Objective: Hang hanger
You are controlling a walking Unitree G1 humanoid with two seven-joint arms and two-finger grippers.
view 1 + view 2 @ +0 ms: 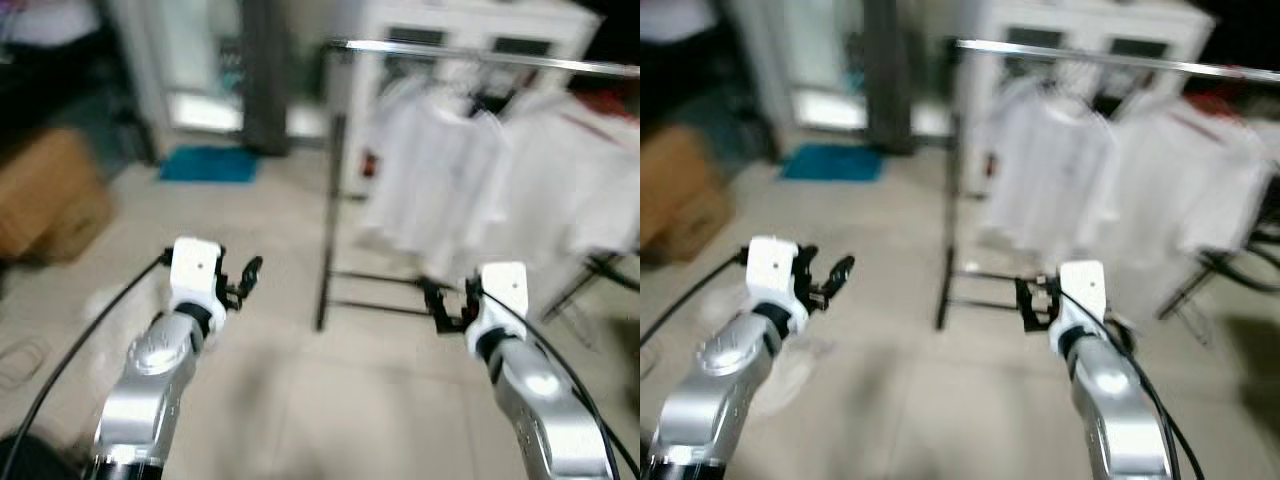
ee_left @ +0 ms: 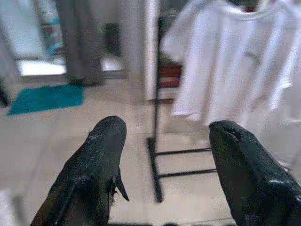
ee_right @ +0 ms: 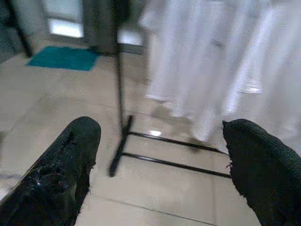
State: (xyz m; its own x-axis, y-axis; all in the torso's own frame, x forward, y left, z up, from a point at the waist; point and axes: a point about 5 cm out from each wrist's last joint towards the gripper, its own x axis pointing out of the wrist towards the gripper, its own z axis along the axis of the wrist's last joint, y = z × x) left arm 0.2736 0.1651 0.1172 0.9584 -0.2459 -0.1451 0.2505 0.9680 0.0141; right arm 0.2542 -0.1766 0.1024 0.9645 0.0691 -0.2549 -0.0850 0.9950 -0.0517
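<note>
A metal clothes rail point(image 1: 480, 55) stands ahead and to the right, with several white shirts point(image 1: 445, 175) hanging from it on hangers. Its black upright post point(image 1: 328, 230) and floor bars point(image 3: 174, 141) sit on the tiled floor. My left gripper point(image 1: 243, 278) is raised at the left, open and holding nothing, short of the post. My right gripper point(image 1: 440, 303) is raised at the right, open and holding nothing, in front of the rack's base. The wrist views show the wide gaps between the left fingers point(image 2: 99, 165) and the right fingers point(image 3: 66, 165). The eye views are blurred.
A teal mat point(image 1: 208, 163) lies on the floor by a bright doorway at the back left. Brown boxes point(image 1: 50, 195) stand at the far left. A white cabinet point(image 1: 470, 30) is behind the rail. A dark stand's legs point(image 1: 590, 280) show at the far right.
</note>
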